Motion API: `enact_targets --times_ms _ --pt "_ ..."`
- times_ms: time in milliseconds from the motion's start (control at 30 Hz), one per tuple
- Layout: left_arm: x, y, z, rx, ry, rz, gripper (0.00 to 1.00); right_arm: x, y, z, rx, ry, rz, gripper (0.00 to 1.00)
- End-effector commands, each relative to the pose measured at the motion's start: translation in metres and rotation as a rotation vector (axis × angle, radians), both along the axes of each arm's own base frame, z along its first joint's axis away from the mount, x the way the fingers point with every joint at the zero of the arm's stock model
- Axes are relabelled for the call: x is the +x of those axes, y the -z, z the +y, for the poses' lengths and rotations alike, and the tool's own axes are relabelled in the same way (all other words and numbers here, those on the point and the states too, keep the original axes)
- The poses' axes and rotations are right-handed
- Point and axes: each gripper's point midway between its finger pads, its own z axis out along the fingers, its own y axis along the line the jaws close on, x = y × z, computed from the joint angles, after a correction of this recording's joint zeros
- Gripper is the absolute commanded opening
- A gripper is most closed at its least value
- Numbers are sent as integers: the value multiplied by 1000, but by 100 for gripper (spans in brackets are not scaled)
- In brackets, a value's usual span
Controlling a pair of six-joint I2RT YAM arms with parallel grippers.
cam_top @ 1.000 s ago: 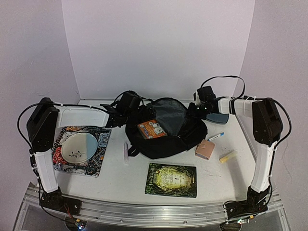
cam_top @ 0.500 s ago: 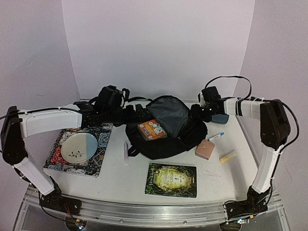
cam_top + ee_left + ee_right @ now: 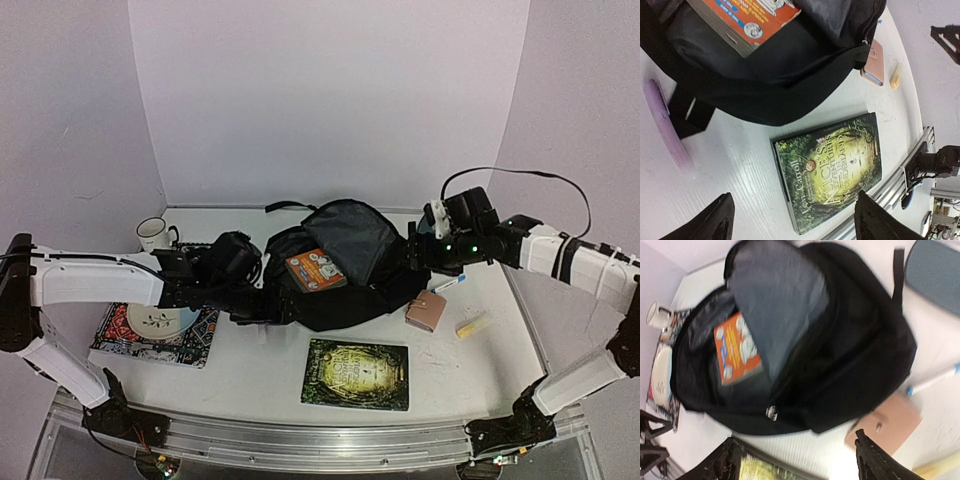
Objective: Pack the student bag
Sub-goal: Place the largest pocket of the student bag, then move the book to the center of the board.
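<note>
My left jaws and right jaws both stand apart, empty. The student bag [image 3: 350,300] lies between them, just ahead.

Your left arm [image 3: 95,280] lay stretched low toward the middle, and your left gripper [image 3: 792,222] had its jaws spread wide with nothing between them. Your right arm [image 3: 560,255] reached inward, held higher, and your right gripper [image 3: 797,462] pointed downward, equally wide and empty.

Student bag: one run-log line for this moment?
student bag open, orange book inside | Alice book on table | left gripper open, beside bag | right gripper open, beside bag
</note>
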Motion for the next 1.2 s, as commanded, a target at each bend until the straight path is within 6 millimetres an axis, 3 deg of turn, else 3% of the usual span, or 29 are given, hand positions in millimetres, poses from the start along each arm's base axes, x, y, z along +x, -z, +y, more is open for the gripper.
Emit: enact_targets --times_ms 0,167,267,533,833,1167 --pt "-15 5 -14 -11 23 40 78 -49 55 9 -33 -33 189 78" --pt "-28 29 -23 27 51 100 65 -85 103 19 -90 -68 315 73" --pt "-35 42 -27 50 73 130 63 -102 122 26 -102 -97 369 71" --pt "-65 67 -36 147 196 92 75 -128 167 38 -171 -161 478 70" --pt "-100 100 -37 327 353 -5 86 -138 198 53 -185 -218 542 70" --pt "-102 123 -31 543 370 -134 90 -150 213 87 -178 -297 571 70"
